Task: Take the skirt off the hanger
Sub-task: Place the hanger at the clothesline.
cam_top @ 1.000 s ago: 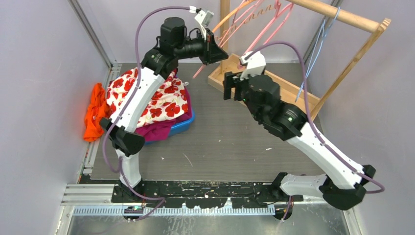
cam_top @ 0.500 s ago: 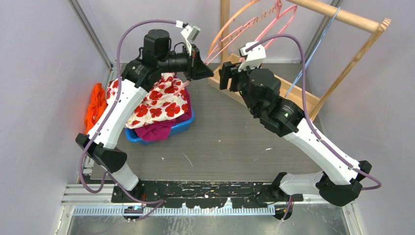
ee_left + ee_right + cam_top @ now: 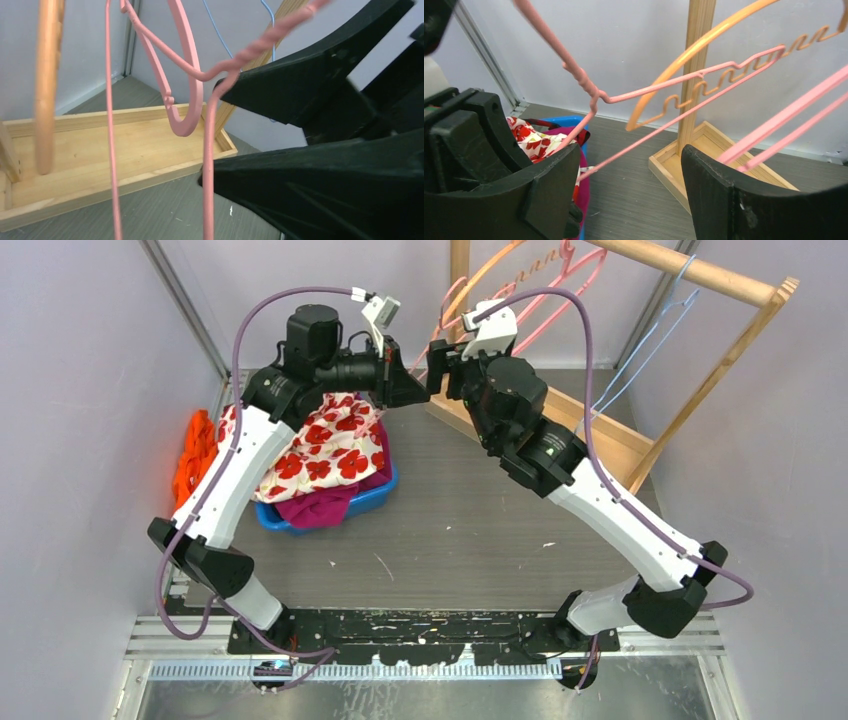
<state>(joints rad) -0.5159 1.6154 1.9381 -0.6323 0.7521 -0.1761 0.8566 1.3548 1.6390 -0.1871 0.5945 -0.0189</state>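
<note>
My left hand (image 3: 210,135) is clenched on the pink wire hanger (image 3: 589,87), just below its twisted neck — the wire runs between my two fingers. The hanger is bare. My right hand (image 3: 629,160) is released, with the fingers spread wide, and it faces the left one closely; the pink wire crosses in front of it. The skirt (image 3: 335,445) with red flowers lies in a heap on the blue bin (image 3: 375,498) at the left of the tabletop (image 3: 460,530), under my left arm.
</note>
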